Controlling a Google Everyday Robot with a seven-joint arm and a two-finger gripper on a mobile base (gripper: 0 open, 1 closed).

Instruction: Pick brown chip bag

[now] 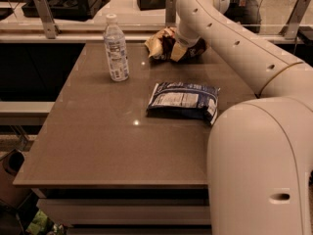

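Brown chip bag (159, 45) at far edge of worktop (98, 146), behind blue snack bag (183, 100), right of water bottle (116, 49). Claw (186, 45) down at bag's right end; grip state: cannot tell. Grasp step in hand. Next: secure hold on crinkly foil, lift straight up.

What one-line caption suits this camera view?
Gripper at brown chip bag, table's far edge; water bottle and blue bag nearby.

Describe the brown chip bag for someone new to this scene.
On the brown table, look to the far edge, right of the water bottle. The brown chip bag lies there at the gripper: crumpled, dark with tan edges, unlike the flat blue bag.
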